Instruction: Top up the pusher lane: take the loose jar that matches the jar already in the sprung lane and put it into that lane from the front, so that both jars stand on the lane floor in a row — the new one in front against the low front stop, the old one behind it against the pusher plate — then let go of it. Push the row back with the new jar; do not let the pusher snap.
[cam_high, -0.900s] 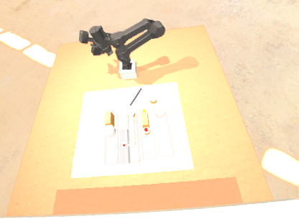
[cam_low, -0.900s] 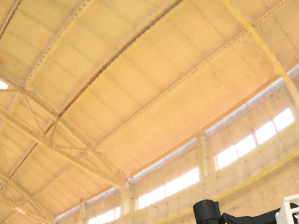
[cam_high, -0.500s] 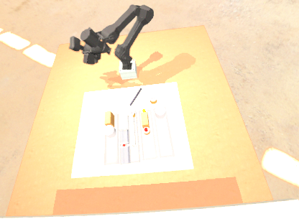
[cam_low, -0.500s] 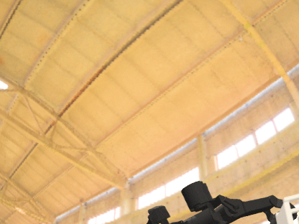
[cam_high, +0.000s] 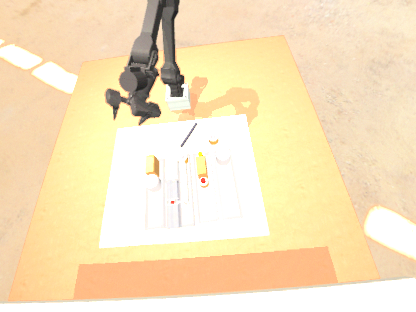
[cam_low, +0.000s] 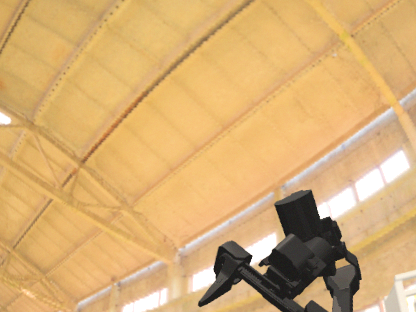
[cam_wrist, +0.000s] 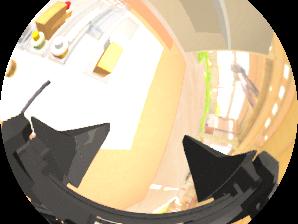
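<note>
My gripper (cam_high: 128, 121) (cam_wrist: 147, 133) is wide open and empty, high behind the back left of the white mat (cam_high: 122, 220) (cam_wrist: 95, 100). The pale lanes (cam_high: 173, 217) stand on the mat. A red-capped jar (cam_high: 203, 182) and a yellow-capped jar (cam_high: 200, 154) (cam_wrist: 38, 39) are at opposite ends of an orange-brown block. A white-topped jar (cam_high: 213, 141) with an orange band stands near the mat's back right. A white round thing (cam_high: 153, 181) is before the left block. Glare hides lane walls, pusher plate and labels; I cannot tell which jars match.
Orange blocks (cam_high: 152, 166) (cam_high: 201, 166) stand among the lanes. A dark thin stick (cam_high: 189, 135) (cam_wrist: 35, 96) lies on the mat's back part. A white box (cam_high: 178, 102) is at the arm's base. The exterior view shows mostly roof and part of the arm (cam_low: 300, 215).
</note>
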